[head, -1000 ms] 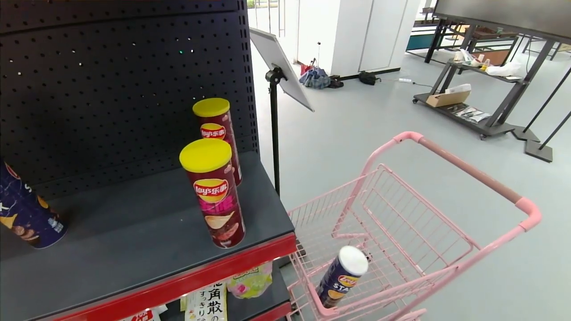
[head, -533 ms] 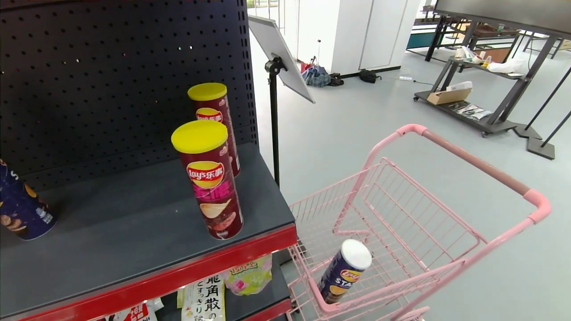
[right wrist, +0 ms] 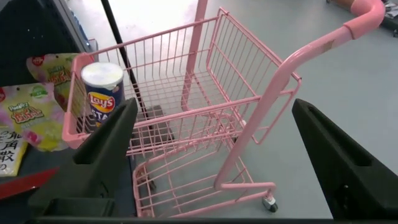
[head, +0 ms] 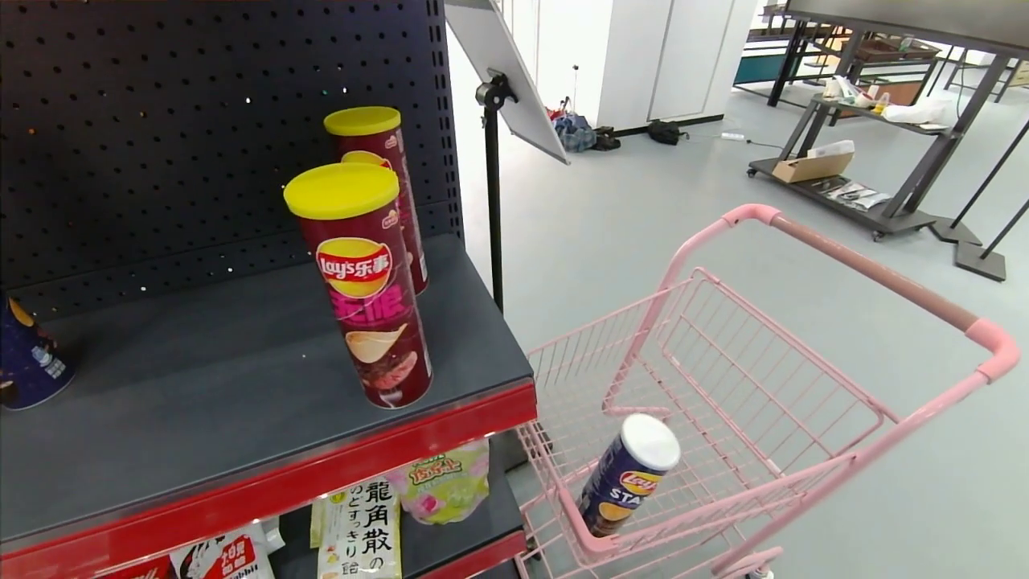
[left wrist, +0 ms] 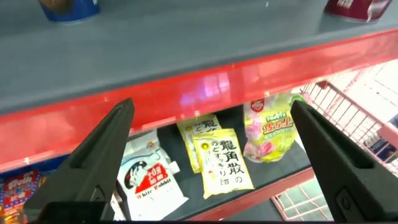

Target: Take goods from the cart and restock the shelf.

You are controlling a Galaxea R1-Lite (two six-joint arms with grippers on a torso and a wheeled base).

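Right now, your left pincer (left wrist: pixel 212 104) is spread wide and holds nothing. It faces the red front edge of the shelf (left wrist: pixel 186 81), with the lower level's snack bags showing between its fingers: a white bag (left wrist: pixel 149 180), a yellow bag (left wrist: pixel 221 162) and a green-and-pink bag (left wrist: pixel 270 127).

Your right pincer (right wrist: pixel 214 104) is equally wide open and empty. It looks down on the pink cart (right wrist: pixel 273 93) and is apart from it.

In the cart's basket you have one dark blue chip can (right wrist: pixel 102 93) with a white lid. It leans, lid upward, in the near left corner of the basket, the corner nearest the shelf.

From the head view, the cart (head: pixel 876 277) stands just right of the shelf (head: pixel 201 378). On the grey upper level, a red chip can (head: pixel 362 289) with a yellow lid stands upright close to the front edge. A second red can (head: pixel 378 141) stands upright behind it, near the pegboard back. Well to the left, another dark blue can (head: pixel 28 362) sits at the picture's edge, only partly in view.
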